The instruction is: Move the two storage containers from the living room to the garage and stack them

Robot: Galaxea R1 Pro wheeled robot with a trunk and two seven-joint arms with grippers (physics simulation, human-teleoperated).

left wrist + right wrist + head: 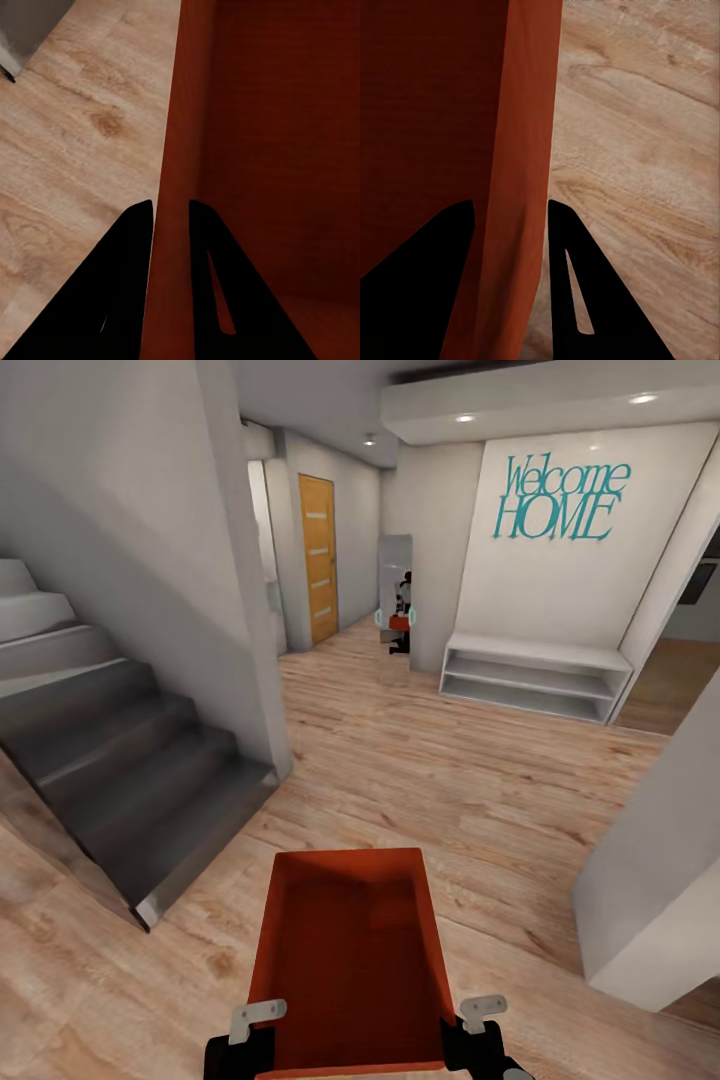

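Note:
One orange-red open-topped storage container is held low in front of me, above light wood-plank flooring. My left gripper is shut on its left wall, and my right gripper is shut on its right wall. In the left wrist view the black fingers of the left gripper pinch the thin wall of the container, one inside and one outside. The right wrist view shows the right gripper clamping the opposite wall of the container the same way. The container is empty. The garage is out of view.
I face a hallway. A dark staircase rises at left beside a white wall. A white wall corner juts in at right. Ahead stand a white low shelf, a mirror and an orange door.

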